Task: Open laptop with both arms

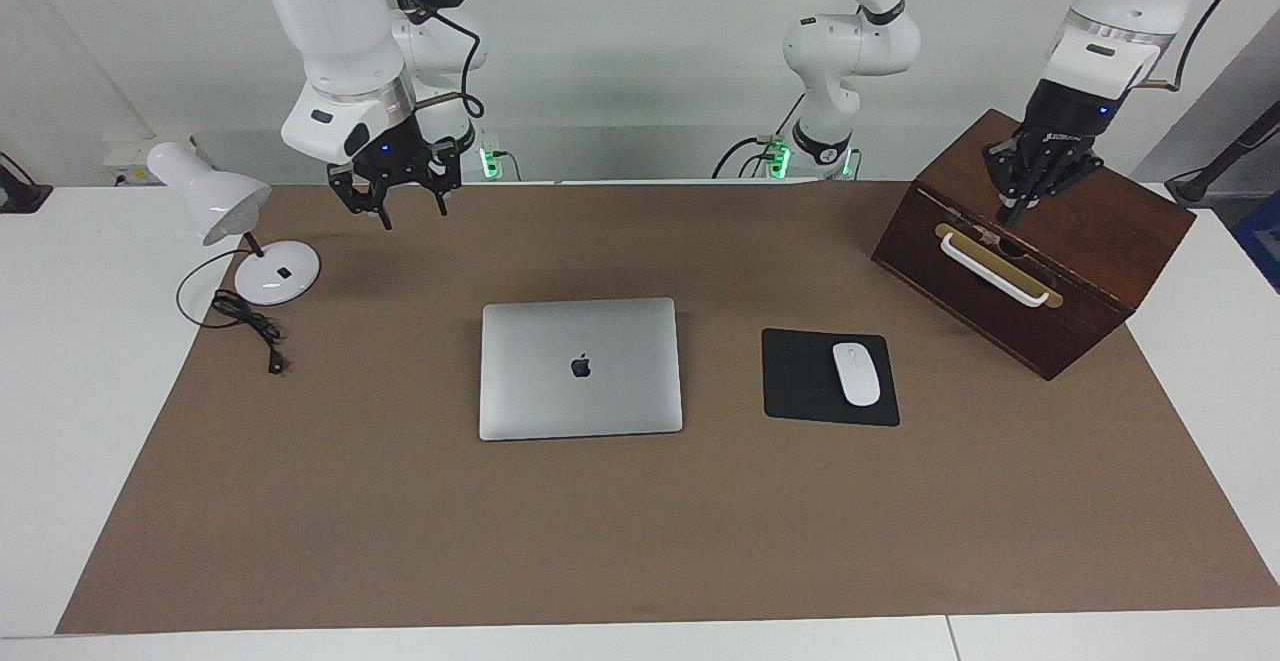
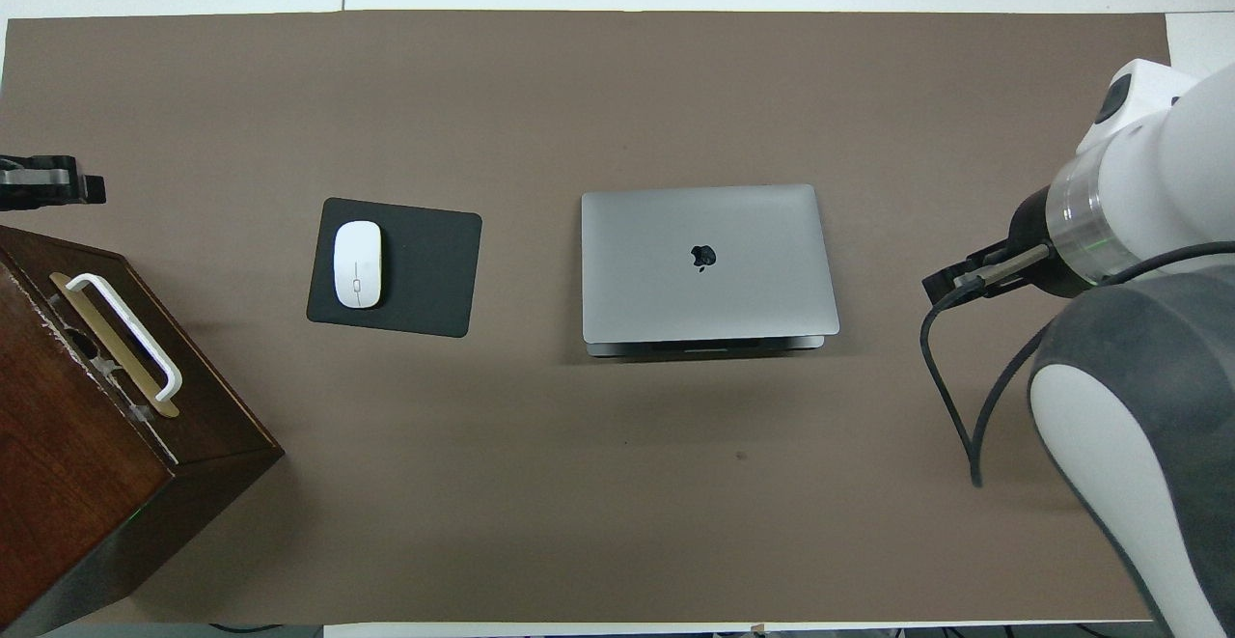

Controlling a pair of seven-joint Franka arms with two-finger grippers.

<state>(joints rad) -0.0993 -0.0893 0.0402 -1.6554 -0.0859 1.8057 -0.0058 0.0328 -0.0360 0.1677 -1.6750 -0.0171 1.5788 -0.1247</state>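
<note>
Brown mat – closed laptop central, reachable by both; left gripper shut, empty, over box; right gripper open, empty.

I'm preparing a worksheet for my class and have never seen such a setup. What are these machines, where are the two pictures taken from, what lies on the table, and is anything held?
These are two white robot arms, each ending in a small black two-finger hand. One picture looks across the table at the robots; the other looks steeply down from above their end. On the brown mat lie a closed silver laptop, a white mouse on a black mouse pad, a dark wooden box with a white handle, and a white desk lamp. The left hand is shut, over the wooden box. The right hand hangs over the mat between lamp and laptop. Neither holds anything, and the laptop is untouched.
</note>
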